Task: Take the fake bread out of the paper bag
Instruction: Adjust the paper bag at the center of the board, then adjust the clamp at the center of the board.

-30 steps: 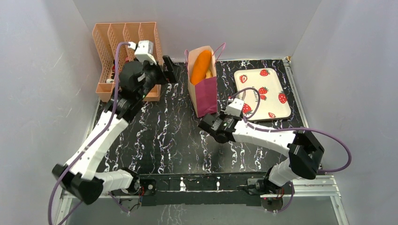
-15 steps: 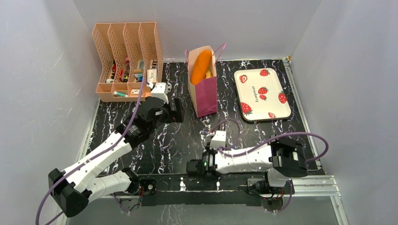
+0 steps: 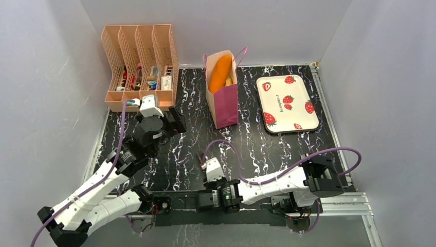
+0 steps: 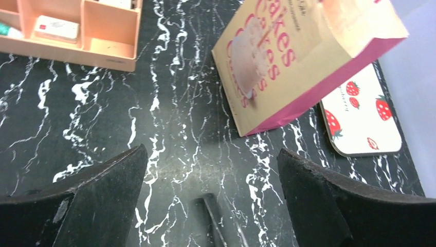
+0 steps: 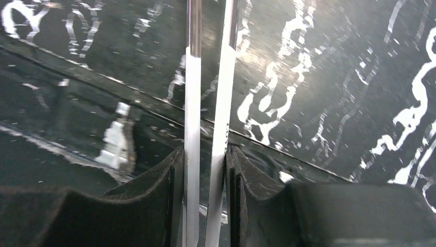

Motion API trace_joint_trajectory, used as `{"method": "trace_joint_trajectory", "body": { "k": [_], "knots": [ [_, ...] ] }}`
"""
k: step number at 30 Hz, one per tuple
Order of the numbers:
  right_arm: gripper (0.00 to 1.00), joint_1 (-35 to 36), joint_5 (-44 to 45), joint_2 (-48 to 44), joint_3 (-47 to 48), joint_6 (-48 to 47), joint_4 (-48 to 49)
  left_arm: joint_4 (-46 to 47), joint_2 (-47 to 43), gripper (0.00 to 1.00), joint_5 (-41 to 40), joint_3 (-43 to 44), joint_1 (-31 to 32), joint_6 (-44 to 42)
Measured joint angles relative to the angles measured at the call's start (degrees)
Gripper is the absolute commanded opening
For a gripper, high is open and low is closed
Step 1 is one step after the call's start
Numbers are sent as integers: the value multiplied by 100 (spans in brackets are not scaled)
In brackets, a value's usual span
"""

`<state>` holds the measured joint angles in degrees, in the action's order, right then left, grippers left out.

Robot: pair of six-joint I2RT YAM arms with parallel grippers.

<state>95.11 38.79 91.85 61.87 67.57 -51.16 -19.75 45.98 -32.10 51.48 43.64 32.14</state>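
Black marbled table (image 3: 180, 149) holds the bag (image 3: 225, 103) upright at the back centre, bread (image 3: 221, 72) poking from its top. Nearby the left gripper (image 4: 210, 154) hangs with jaws wide apart; the right gripper (image 5: 204, 159) is clamped on two thin metal strips (image 5: 191, 103).

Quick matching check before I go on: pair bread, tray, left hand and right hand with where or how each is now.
1 bread
2 tray
3 left hand
4 right hand

A open above the table
B closed on metal tongs
C poking out of the paper bag
D lying flat, right of the bag

Pairs: 1-C, 2-D, 3-A, 4-B
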Motion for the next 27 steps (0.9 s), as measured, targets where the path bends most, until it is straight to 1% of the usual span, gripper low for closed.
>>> {"method": "trace_joint_trajectory", "body": {
  "k": [6,9,14,18,24,25,26,27],
  "knots": [
    [0,-166,-13,466,321,-1078,968,-267,-140,98,-487,-332,0,354],
    [0,-501,-22,798,332,-1593,1676,-372,-162,98,-758,-590,0,636],
    [0,-1274,-85,1325,328,-2398,2909,-341,-157,98,-1172,-1185,0,1261],
    [3,-1751,-136,1648,332,-2830,3659,-232,120,98,-1488,-1504,0,1707],
    [9,-2057,-356,1832,319,-3161,4328,363,702,98,-1731,-1985,-87,2334],
    [11,-2081,-391,1834,319,-3182,4389,450,772,98,-1725,-2041,-127,2378],
    [24,-2107,-417,1834,319,-3206,4470,538,870,98,-1694,-2098,-195,2437],
    [47,-2131,-437,1834,315,-3228,4544,625,946,98,-1672,-2135,-243,2470]
  ]
}}
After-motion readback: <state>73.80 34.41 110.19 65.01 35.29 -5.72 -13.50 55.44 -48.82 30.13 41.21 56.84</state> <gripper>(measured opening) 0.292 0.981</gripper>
